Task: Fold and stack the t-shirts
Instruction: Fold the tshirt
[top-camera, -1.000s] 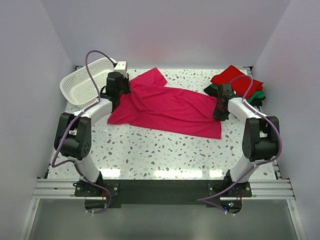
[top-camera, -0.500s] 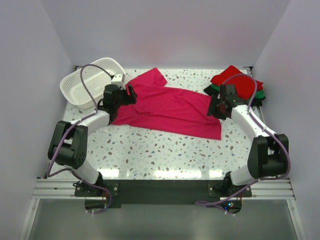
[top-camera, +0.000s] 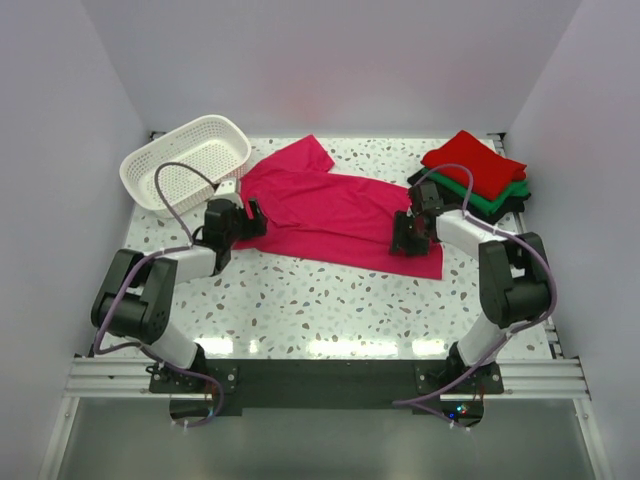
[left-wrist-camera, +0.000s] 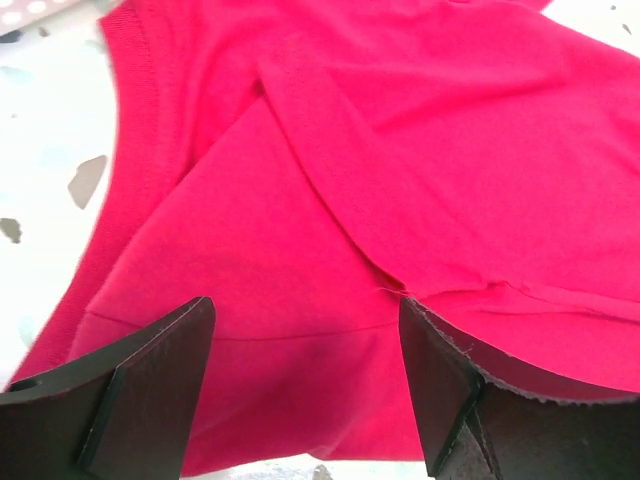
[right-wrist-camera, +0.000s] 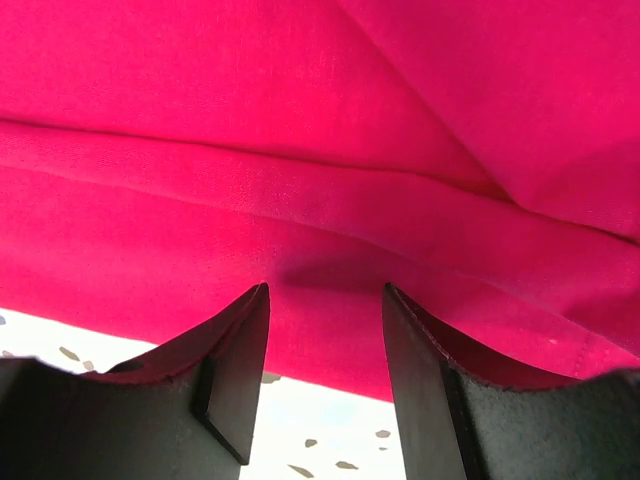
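Magenta t-shirt (top-camera: 335, 212) spread across the worktop's far middle; left gripper (top-camera: 252, 215) and right gripper (top-camera: 402, 240), both open and empty, over its ends; folded shirts (top-camera: 475, 172) stacked in the far right corner

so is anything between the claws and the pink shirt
Nothing visible does. The left claw is open over the left end of the pink shirt, the right claw open over its right end; only cloth and bare tabletop show between their fingers.
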